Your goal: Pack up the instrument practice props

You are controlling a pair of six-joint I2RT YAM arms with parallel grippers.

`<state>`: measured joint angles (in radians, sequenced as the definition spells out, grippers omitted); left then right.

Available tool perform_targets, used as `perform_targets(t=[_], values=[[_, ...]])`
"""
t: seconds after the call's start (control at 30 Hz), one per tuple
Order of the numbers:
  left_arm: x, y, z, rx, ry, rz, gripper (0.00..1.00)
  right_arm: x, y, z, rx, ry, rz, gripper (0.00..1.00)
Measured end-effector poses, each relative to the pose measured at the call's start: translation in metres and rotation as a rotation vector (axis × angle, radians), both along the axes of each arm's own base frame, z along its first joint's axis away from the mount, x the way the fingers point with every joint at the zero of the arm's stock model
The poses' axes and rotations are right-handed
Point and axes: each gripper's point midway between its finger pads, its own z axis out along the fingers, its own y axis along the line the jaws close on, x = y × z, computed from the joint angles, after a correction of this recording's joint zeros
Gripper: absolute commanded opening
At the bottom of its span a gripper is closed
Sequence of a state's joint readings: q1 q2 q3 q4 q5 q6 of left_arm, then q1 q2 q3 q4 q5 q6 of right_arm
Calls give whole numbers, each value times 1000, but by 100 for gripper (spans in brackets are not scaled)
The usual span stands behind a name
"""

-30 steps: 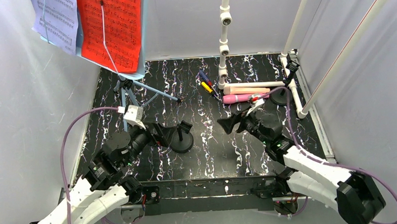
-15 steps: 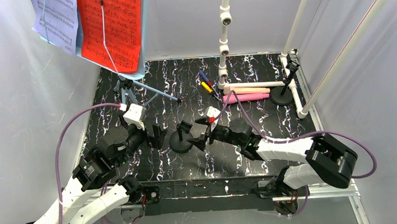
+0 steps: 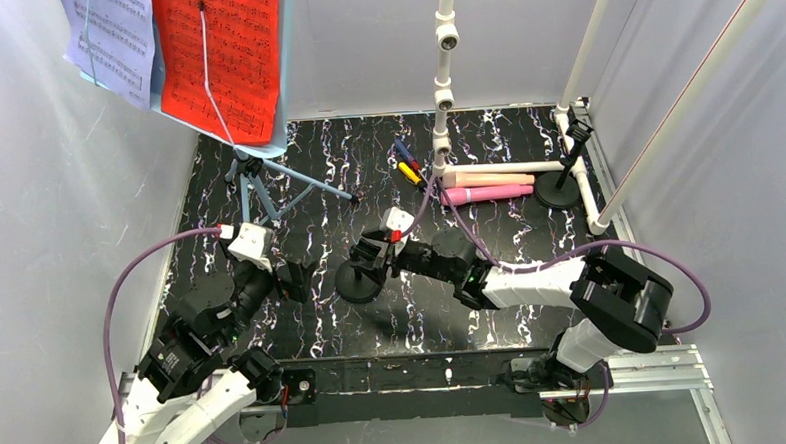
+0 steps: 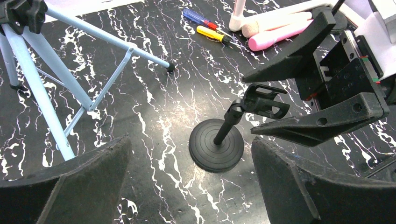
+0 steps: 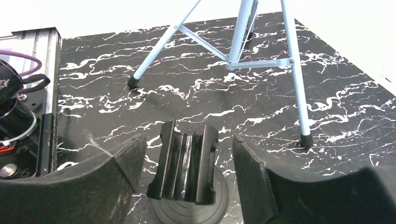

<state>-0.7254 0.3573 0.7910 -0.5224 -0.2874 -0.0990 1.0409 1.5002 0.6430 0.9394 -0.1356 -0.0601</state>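
- Your right pincer (image 5: 187, 142) straddles the clip of the black holder (image 3: 360, 281). Its jaws are apart with a gap on each side, so nothing is gripped yet.
- The holder stands upright near the middle of the bench (image 3: 346, 154). The music rack's tripod legs (image 3: 250, 173) are at its 10 o'clock and the toy microphones (image 3: 488, 193) toward its 2 o'clock.
- Your left pincer (image 4: 189, 144) hangs wide and empty at the holder's 9 o'clock.
- Expect a stiff, bottom-heavy piece. The round base will likely swing under a high grip, and the clip looks hinged, so it may tilt.
- The thin stem just below the clip looks like the steadier hold. The plastic seems smooth, so close squarely.
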Motion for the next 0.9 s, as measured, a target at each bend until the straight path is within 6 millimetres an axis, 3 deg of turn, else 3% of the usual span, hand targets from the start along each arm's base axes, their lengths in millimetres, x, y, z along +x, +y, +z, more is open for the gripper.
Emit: perform_targets(t=[0.23, 0.53, 0.7, 0.9], values=[[2, -1, -2, 13, 7, -4, 98, 1, 5, 5, 4, 1, 5, 45], [2, -2, -3, 13, 11, -12, 98, 2, -15, 6, -70, 29, -62, 36], [2, -3, -3, 14, 14, -12, 98, 24, -52, 8, -137, 40, -227, 32], [3, -2, -4, 15, 15, -9, 98, 76, -134, 10, -191, 53, -585, 33]])
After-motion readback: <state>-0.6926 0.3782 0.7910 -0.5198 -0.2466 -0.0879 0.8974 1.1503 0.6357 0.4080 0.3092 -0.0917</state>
